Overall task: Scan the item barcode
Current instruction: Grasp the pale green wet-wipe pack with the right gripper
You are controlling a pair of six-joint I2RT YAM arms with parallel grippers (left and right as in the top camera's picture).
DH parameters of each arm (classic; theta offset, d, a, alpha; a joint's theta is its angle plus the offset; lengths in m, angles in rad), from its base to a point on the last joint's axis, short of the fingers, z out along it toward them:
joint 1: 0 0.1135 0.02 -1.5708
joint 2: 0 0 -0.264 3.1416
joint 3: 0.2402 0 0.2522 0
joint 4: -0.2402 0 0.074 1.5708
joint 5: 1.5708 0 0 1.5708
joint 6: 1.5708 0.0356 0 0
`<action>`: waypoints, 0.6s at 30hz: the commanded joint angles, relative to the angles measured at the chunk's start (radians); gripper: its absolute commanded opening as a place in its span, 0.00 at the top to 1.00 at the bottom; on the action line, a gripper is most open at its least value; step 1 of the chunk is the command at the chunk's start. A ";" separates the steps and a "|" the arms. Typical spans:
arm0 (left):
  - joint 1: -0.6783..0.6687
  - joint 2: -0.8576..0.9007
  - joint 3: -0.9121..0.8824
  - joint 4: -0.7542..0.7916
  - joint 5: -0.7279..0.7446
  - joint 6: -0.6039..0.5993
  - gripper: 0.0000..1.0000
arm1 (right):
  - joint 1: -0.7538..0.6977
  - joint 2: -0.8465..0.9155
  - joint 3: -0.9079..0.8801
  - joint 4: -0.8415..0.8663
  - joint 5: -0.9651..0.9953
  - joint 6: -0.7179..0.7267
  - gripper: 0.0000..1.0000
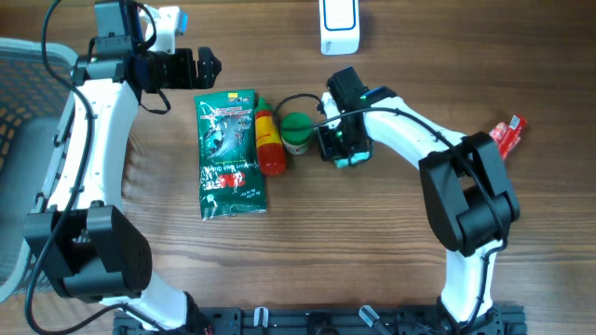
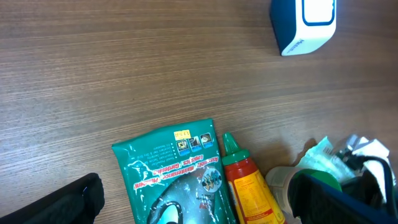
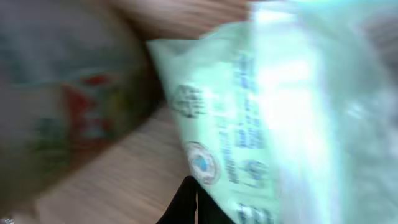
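Observation:
A pale green printed packet (image 3: pixel 273 112) fills the right wrist view, blurred and very close. My right gripper (image 3: pixel 195 202) is shut, and the packet's lower edge runs in at its fingertips. From overhead, that gripper (image 1: pixel 341 147) sits just right of a green-lidded jar (image 1: pixel 296 131). The white and blue scanner (image 1: pixel 339 26) stands at the table's far edge. My left gripper (image 1: pixel 207 65) hangs open above the top of a green bag (image 1: pixel 229 154), holding nothing. The left wrist view looks down on the green bag (image 2: pixel 168 174) and a red and yellow bottle (image 2: pixel 247 186).
The red and yellow bottle (image 1: pixel 269 141) lies between the green bag and the jar. A red packet (image 1: pixel 507 132) lies at the far right. A grey mesh basket (image 1: pixel 20 102) stands at the left edge. The scanner (image 2: pixel 305 23) shows top right in the left wrist view.

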 commanded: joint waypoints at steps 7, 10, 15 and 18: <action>0.002 -0.013 0.009 0.002 0.002 0.019 0.00 | -0.345 -0.060 0.013 -0.089 -0.072 -0.070 0.95; 0.002 -0.013 0.009 0.002 0.002 0.019 0.00 | -0.420 -0.166 0.053 -0.116 -0.095 -0.135 0.56; 0.002 -0.013 0.009 0.002 0.002 0.019 0.00 | -0.517 -0.113 0.067 0.021 -0.278 -0.249 0.26; 0.002 -0.013 0.009 0.002 0.002 0.019 0.00 | -0.517 -0.019 0.067 0.030 -0.339 -0.292 0.25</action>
